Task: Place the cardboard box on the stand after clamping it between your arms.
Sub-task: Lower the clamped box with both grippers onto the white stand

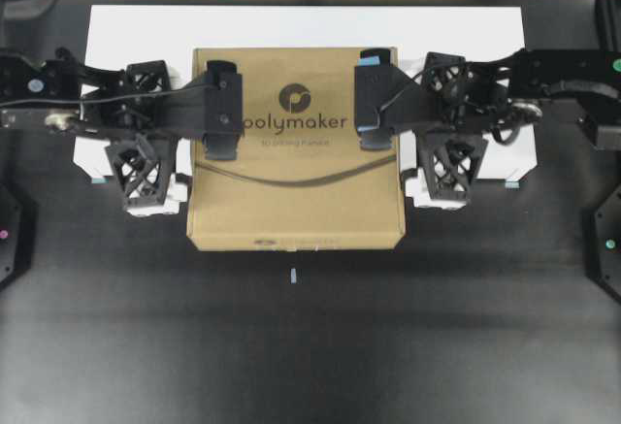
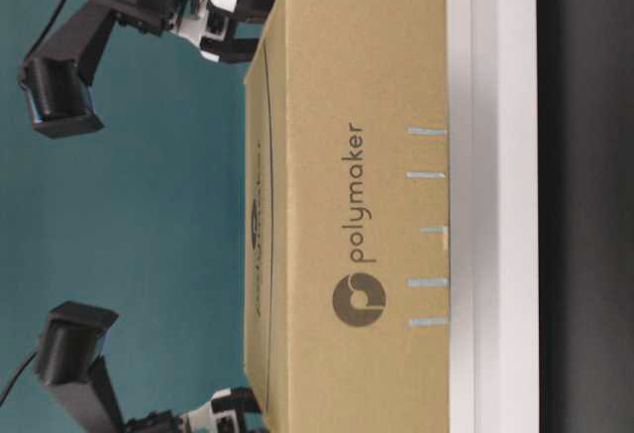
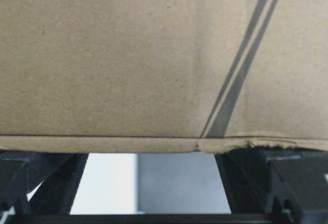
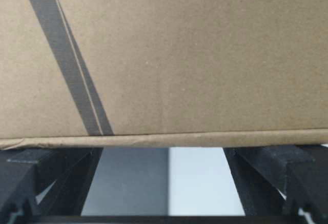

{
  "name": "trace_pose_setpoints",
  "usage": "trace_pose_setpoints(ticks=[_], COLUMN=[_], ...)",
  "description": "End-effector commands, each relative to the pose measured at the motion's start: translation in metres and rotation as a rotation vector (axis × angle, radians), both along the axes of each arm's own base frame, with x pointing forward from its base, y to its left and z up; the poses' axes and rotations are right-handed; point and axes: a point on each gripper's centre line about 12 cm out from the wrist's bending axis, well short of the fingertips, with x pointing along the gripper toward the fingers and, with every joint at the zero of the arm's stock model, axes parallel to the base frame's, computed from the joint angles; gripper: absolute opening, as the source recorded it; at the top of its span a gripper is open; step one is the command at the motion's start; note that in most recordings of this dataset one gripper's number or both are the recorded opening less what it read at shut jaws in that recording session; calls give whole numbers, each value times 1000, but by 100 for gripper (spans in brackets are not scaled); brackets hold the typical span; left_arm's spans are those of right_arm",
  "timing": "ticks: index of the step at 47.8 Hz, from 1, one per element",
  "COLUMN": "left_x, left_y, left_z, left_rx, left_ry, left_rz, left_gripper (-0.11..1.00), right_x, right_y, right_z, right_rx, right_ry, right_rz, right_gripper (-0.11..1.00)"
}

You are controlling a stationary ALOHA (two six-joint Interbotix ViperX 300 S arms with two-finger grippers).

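The cardboard box (image 1: 296,181) (image 2: 357,205), brown with the "polymaker" print, is held up off the white stand (image 1: 301,26) (image 2: 495,195) between my arms, its front out past the stand's front edge. My left gripper (image 1: 199,118) (image 3: 154,183) is open and set against the box's left side. My right gripper (image 1: 398,104) (image 4: 161,183) is open against the right side. In both wrist views cardboard (image 3: 128,55) (image 4: 179,55) fills the top, with the black fingers (image 3: 256,183) (image 4: 261,183) spread wide below its edge and nothing between them. The arms' bodies (image 1: 136,162) (image 1: 451,167) flank the box.
The stand (image 1: 485,36) reaches well past the box on both sides and sits on the black tabletop (image 1: 310,346). A small white mark (image 1: 292,276) lies in front of the box. Black arm bases (image 1: 10,230) (image 1: 609,249) sit at the table's left and right edges.
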Motion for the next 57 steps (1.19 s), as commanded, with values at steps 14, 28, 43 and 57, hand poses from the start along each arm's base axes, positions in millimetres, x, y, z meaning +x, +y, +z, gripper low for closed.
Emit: trace_pose_setpoints(ticks=[14,28,43,57], left_x=[24,29,28,29], left_y=[50,74,97,112], left_z=[30,24,17,7], left_rx=[45,71,89,97], left_ry=[-111,-92,-72,-88], left_rz=[91,105,127,158], left_gripper=[83,83,83,83], right_x=[26,30,31,28], right_y=[-32,-62,-83,-100], right_z=[14,-6,-23,-27], right_rx=[28,21,-4,-17], right_ry=[-96,-80,-70,-81], right_rz=[-13,-16,-23,-65], right_gripper=[84,84,84,84])
